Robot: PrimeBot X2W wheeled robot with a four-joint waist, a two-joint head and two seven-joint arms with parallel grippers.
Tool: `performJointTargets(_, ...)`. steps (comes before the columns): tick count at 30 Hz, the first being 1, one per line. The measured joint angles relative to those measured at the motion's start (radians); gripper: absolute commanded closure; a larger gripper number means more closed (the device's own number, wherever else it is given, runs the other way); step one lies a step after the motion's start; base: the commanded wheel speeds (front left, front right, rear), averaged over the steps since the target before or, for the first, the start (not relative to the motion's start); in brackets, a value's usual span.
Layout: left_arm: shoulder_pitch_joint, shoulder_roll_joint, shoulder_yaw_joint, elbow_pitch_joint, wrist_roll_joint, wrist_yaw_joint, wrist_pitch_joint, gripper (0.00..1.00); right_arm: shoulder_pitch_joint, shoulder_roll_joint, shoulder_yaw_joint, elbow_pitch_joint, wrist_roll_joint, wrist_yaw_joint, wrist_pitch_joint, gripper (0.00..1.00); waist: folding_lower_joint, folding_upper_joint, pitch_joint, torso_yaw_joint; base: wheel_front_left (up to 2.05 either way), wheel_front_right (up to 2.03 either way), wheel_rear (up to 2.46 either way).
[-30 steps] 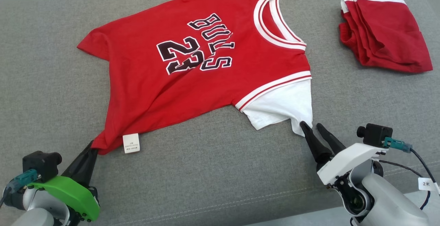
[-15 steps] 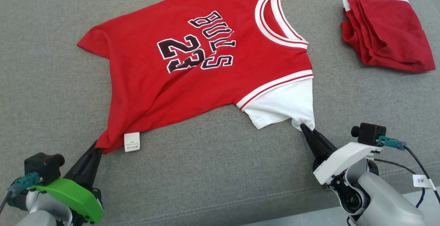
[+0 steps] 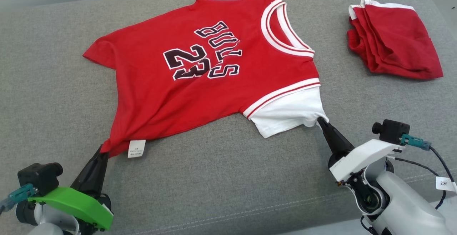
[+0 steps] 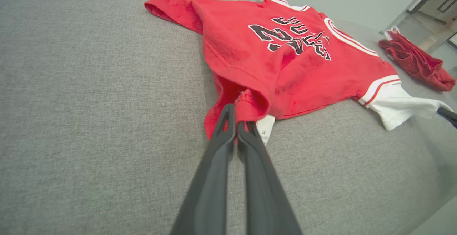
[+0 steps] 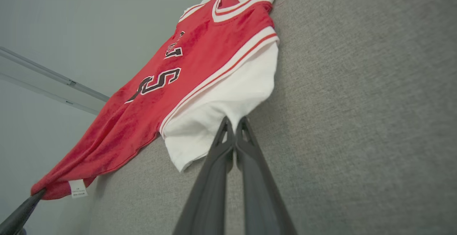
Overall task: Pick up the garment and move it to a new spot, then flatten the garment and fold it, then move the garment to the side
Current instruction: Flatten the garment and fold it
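The garment is a red basketball jersey with white sleeves and black "BULLS 23" lettering, spread face up on the grey cushion. My left gripper is shut on the jersey's near hem corner, beside a white label; in the left wrist view the gripper pinches a bunched red fold. My right gripper is shut on the edge of the white sleeve; the right wrist view shows this gripper clamping white cloth.
A second red garment with white trim lies folded at the cushion's far right. The cushion's front seam runs along the near edge, beneath my right arm. Bare grey fabric lies left of the jersey and between the two grippers.
My right gripper has shut on the white sleeve edge; a second ago its fingers stood open around it. The left gripper's hold on the hem is unchanged. The head camera has shifted slightly.
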Motion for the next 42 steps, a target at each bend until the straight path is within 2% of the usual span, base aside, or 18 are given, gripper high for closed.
performJointTargets(4,0.016,-0.011,0.028,-0.007,-0.007,0.0,0.0,1.0,0.001,-0.013,-0.009,-0.04,0.023,0.004,-0.001,1.0,0.0,0.0,-0.013,-0.007,0.0,0.0,0.0)
performJointTargets(10,0.079,-0.001,0.055,-0.011,-0.006,0.0,0.0,1.0,0.039,-0.096,-0.008,-0.102,0.041,0.004,0.022,1.0,0.0,0.0,-0.038,-0.028,0.0,0.0,0.0)
performJointTargets(14,0.132,0.04,0.083,-0.006,-0.005,0.001,0.0,1.0,0.103,-0.143,0.033,-0.163,0.053,0.004,0.081,1.0,0.0,0.0,-0.052,-0.049,0.0,0.0,0.0)
performJointTargets(22,0.202,0.081,0.064,0.023,0.011,0.013,0.0,1.0,0.18,-0.174,0.077,-0.249,0.088,0.004,0.142,1.0,0.0,0.0,-0.058,-0.077,0.0,0.0,0.0)
performJointTargets(28,0.205,0.091,0.057,0.035,0.012,0.014,0.022,1.0,0.206,-0.185,0.102,-0.298,0.098,0.005,0.174,1.0,0.0,0.0,-0.056,-0.091,0.0,0.0,0.0)
performJointTargets(42,0.23,0.093,0.044,0.031,0.002,0.022,0.069,1.0,0.251,-0.242,0.087,-0.337,0.115,0.004,0.195,1.0,0.0,0.0,-0.042,-0.102,0.0,0.0,0.0)
